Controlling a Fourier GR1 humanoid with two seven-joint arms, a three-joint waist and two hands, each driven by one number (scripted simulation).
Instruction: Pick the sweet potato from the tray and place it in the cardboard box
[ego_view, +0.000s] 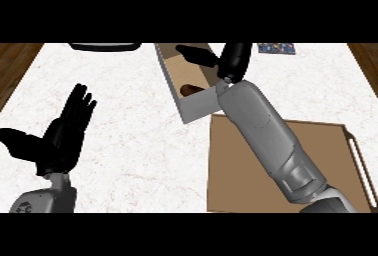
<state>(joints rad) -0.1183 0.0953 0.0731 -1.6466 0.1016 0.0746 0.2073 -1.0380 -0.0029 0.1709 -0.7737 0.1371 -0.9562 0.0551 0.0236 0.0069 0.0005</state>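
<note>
The left hand (63, 132) rests open, fingers up. In the cardboard box (198, 107) lies the sweet potato (191, 90) (probably dense, stiff and rough-skinned, best grasped round its thick middle). The right hand (235, 57) hovers above it, thumb spread, holding nothing, with the tray (336, 150) rightmost.

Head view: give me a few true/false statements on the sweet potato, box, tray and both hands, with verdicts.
1. The sweet potato lies inside the cardboard box. True.
2. The sweet potato sits on the tray. False: it is in the box, and the part of the tray that shows is bare.
3. The left hand is open, fingers up, at the view's left. True.
4. The right hand hangs over the tray. False: it is above the box, and only its forearm crosses the tray.
5. The right hand is curled round the sweet potato. False: the hand holds nothing, and the sweet potato lies apart from it in the box.
</note>
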